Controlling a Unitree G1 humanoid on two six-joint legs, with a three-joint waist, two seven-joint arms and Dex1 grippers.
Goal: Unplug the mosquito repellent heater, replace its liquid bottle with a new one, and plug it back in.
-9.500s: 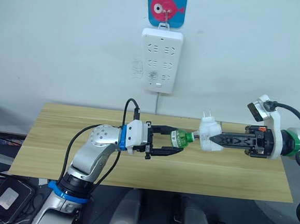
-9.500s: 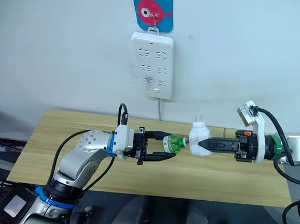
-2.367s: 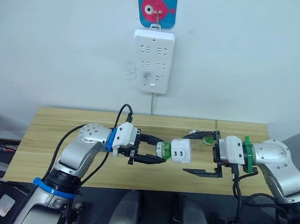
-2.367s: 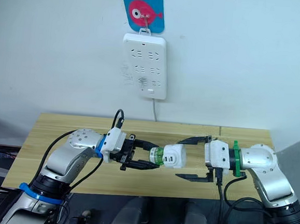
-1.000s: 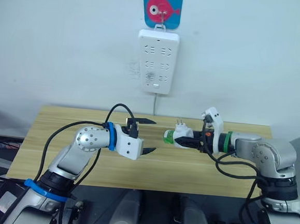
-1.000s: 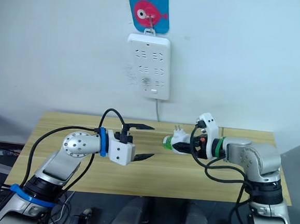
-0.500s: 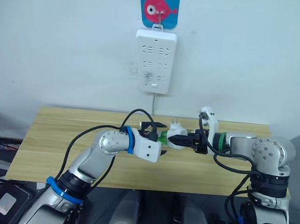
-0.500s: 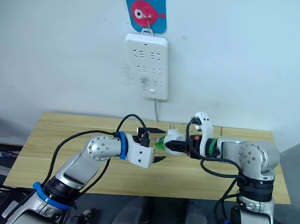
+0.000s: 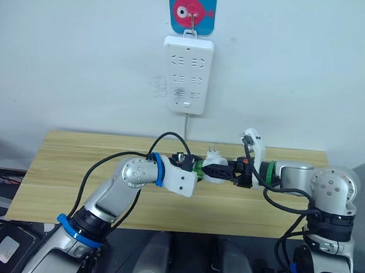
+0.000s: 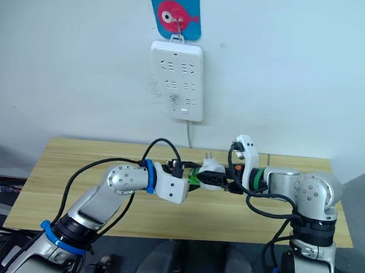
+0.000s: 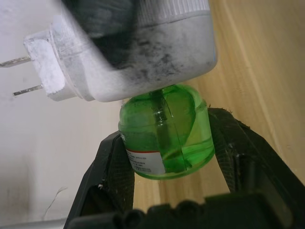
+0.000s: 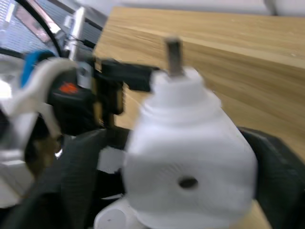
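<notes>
I see the mosquito repellent heater [image 9: 215, 166] held in the air above the wooden table [image 9: 66, 165], between my two arms, prongs pointing up toward the wall. My right gripper [image 12: 190, 157] opens around the white body from its side. A green liquid bottle [image 11: 164, 136] sits in the heater's underside, and my left gripper [image 11: 167, 143] has its black fingers [image 11: 112, 167] closed against the bottle. The white power strip [image 9: 186, 75] hangs on the wall above, under a fish hook [image 9: 191, 9].

White heater [image 11: 143, 52], green bottle [image 11: 167, 138], pink fish sign [image 9: 191, 9]
</notes>
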